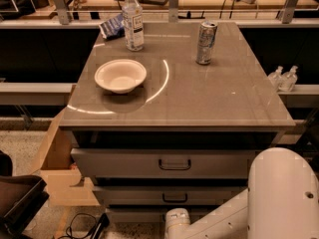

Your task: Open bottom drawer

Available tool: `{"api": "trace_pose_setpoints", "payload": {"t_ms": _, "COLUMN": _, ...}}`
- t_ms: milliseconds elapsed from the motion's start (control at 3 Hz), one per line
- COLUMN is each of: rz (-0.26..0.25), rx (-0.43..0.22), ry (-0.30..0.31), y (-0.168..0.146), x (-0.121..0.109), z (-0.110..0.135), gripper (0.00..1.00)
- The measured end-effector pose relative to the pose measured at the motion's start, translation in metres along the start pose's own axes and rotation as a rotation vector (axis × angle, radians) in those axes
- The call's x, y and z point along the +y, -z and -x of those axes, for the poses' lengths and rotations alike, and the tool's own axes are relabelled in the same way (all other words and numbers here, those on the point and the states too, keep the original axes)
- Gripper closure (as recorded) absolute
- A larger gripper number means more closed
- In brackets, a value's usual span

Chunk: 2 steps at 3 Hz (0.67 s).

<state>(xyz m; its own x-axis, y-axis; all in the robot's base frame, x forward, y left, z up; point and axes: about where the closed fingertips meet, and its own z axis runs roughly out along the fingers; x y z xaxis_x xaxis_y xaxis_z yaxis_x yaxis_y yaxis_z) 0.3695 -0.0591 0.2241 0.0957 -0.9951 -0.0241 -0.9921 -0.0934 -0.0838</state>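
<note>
The bottom drawer (132, 215) is the lowest grey front of the cabinet. Only a thin strip of it shows at the picture's lower edge, and its handle is hidden. Above it are the middle drawer (134, 195) and the top drawer (119, 163), each with a dark bar handle. My white arm (279, 198) comes in from the lower right. Its rounded end joint (177, 222) sits in front of the bottom drawer. The gripper itself is below the picture's edge, out of view.
On the grey cabinet top (219, 98) stand a white bowl (120, 75), a water bottle (133, 20), a drink can (206, 42) and a blue packet (111, 27). A cardboard box (57, 168) stands left of the cabinet. A dark object (17, 208) sits at lower left.
</note>
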Motion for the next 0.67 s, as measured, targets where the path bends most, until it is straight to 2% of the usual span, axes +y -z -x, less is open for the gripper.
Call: {"api": "trace_pose_setpoints", "payload": {"t_ms": 667, "rz": 0.001, "rx": -0.026, "ry": -0.037, "y": -0.017, "x": -0.012, "z": -0.006, "gripper": 0.0}}
